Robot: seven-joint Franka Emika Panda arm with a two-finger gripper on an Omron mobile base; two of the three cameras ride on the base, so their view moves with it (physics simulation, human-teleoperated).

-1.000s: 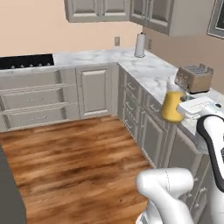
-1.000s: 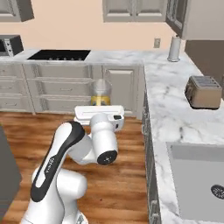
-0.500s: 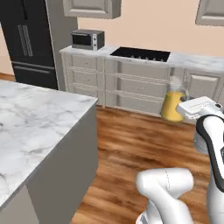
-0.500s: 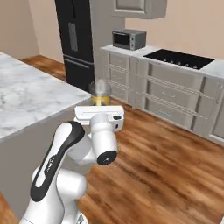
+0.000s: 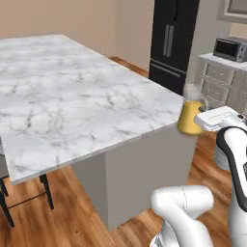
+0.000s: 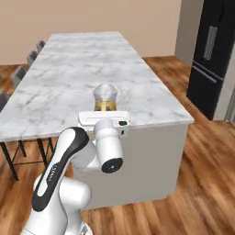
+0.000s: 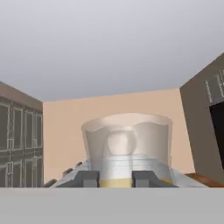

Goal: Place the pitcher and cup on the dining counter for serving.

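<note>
My gripper (image 7: pixel 114 178) was clenched on the pitcher (image 5: pixel 191 113); in the hand view its two dark fingertips (image 7: pixel 87 179) stood at either side of the pitcher's handle, with the clear rim rising above them at 12 o'clock; I held the pitcher upright and off any surface. In the left base view the pitcher appeared at about 3 o'clock, golden-yellow below and clear at the rim, touching the front of my white hand; it hung just beside the near corner of the dining counter (image 5: pixel 72 101), past the edge of the marble top and above the wood floor (image 5: pixel 67 219). In the right base view the pitcher (image 6: pixel 105 97) showed at the centre, directly above my hand, with the dining counter (image 6: pixel 82 64) stretching away from it toward 12 o'clock; from that side I could not tell whether the pitcher was over the top or short of it. A black refrigerator (image 5: pixel 173 41) stood at about 1 o'clock in the left base view; a microwave (image 5: pixel 230 49) sat on grey cabinets at 2 o'clock; dark stool legs (image 5: pixel 24 202) stood by the counter at 8 o'clock.
</note>
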